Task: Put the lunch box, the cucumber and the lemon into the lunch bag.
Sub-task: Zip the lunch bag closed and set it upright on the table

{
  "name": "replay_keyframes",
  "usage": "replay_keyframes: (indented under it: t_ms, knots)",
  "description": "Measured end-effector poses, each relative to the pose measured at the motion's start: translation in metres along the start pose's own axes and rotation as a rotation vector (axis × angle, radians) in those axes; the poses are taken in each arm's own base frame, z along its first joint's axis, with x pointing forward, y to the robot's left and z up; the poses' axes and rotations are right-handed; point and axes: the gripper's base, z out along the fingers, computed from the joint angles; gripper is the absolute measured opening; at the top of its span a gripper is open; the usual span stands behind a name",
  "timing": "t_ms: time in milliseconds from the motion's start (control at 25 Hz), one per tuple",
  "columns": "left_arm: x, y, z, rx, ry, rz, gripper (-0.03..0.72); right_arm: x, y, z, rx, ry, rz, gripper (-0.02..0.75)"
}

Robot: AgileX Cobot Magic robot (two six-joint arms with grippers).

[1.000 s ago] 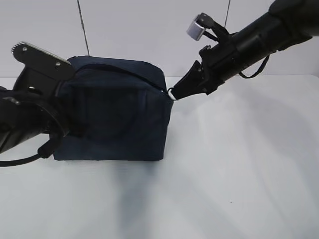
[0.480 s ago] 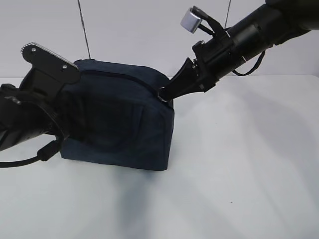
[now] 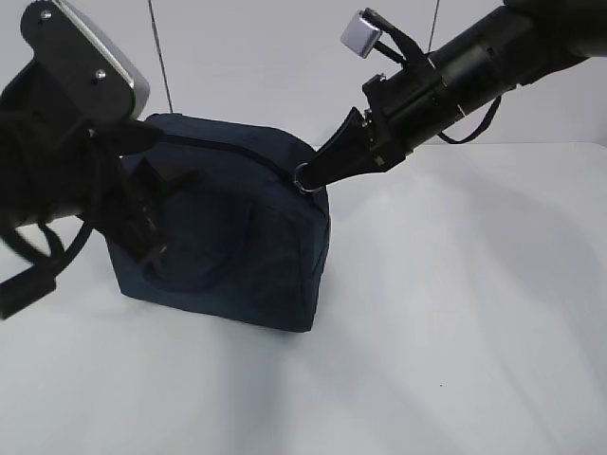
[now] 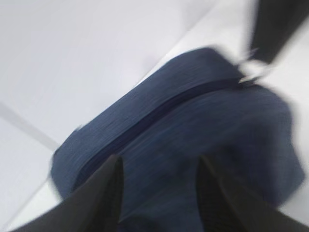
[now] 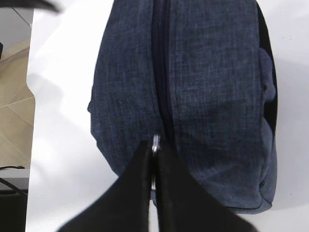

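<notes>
The dark navy lunch bag (image 3: 232,237) stands on the white table, turned so that its right end is nearer the front; its top zipper looks closed. My right gripper (image 3: 322,171) is shut on the silver ring pull (image 3: 303,177) at the bag's right top corner; the right wrist view shows the fingers pinched on the ring (image 5: 155,141) at the zipper's end. My left gripper (image 3: 156,213) is open at the bag's left end. In the blurred left wrist view its two fingers (image 4: 113,183) stand apart over the bag (image 4: 193,130). The lunch box, cucumber and lemon are out of view.
The white table (image 3: 455,313) stretches to the right and front of the bag. A white wall stands behind. The table's edge and tiled floor (image 5: 14,111) show at the left of the right wrist view.
My left gripper has lifted up and is now open. The bag has turned with its right end toward the front. My right gripper has kept hold of the ring pull and shifted slightly left.
</notes>
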Motion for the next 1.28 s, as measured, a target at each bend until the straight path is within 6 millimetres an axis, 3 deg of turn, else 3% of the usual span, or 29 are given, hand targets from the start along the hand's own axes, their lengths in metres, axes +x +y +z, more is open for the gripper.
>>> replay_keyframes:
  t_ms: [120, 320, 600, 1120, 1280]
  knots:
    - [-0.007, -0.009, -0.011, 0.142, -0.054, 0.136, 0.361, 0.000, 0.000, 0.000, -0.002, -0.001, 0.000, 0.008]
    - [-0.013, -0.019, -0.010, 0.264, -0.071, 0.295, 0.361, 0.000, 0.000, 0.000, -0.002, -0.001, 0.002, 0.008]
    - [-0.023, -0.031, 0.024, 0.395, -0.036, 0.518, 0.361, -0.001, 0.000, 0.000, -0.003, -0.002, 0.001, 0.008]
    - [-0.011, -0.034, 0.061, 0.348, -0.011, 0.747, 0.358, -0.001, 0.000, 0.000, -0.001, -0.002, 0.003, 0.008]
    - [-0.008, -0.035, 0.067, 0.333, -0.016, 0.813, 0.284, -0.001, 0.000, 0.000, -0.001, -0.002, 0.005, 0.008]
